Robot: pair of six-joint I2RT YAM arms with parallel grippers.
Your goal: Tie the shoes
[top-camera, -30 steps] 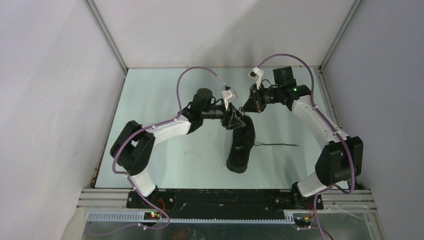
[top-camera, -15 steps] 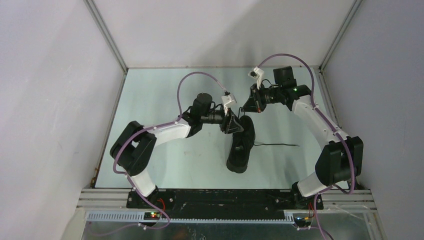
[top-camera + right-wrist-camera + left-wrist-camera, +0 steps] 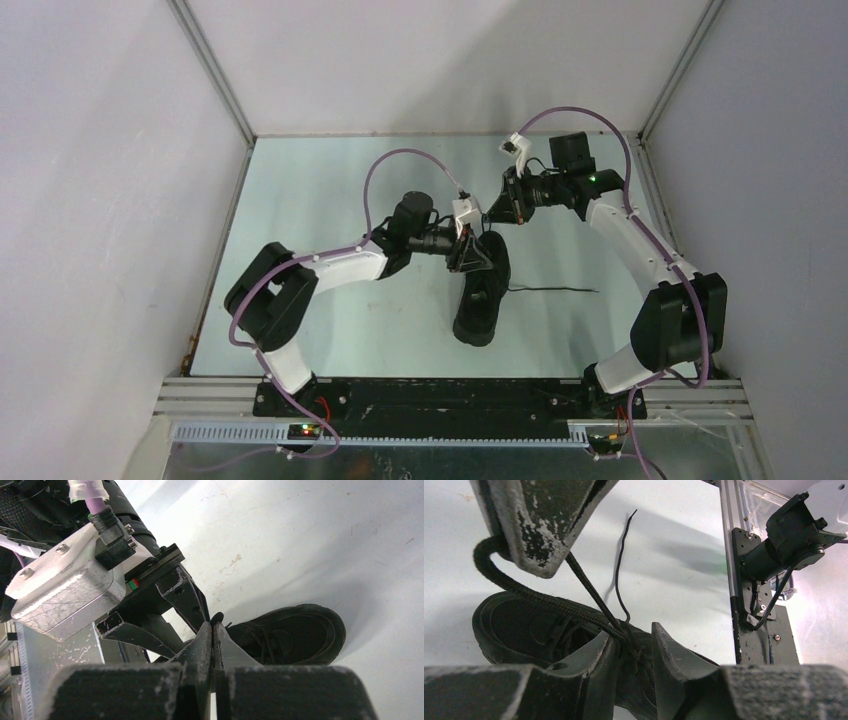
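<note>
The all-black low-top sneaker (image 3: 481, 298) is lying at the centre of the table (image 3: 320, 200), the right gripper (image 3: 212, 626) is pinching its thin lace (image 3: 539, 598), and the left gripper (image 3: 633, 642) is straddling that lace, jaws apart.

The sneaker (image 3: 480, 300) and its thin lace (image 3: 555, 290) are plain black. The counter (image 3: 320, 180) is pale mint green, flecked with small brownish marks. Purple cables (image 3: 400, 151) trail over white-and-black arms (image 3: 345, 262).

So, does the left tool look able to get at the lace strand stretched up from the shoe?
Probably yes: the lace runs between the open jaws of the left tool, above the shoe, with nothing between. The right tool pinches it higher up.
</note>
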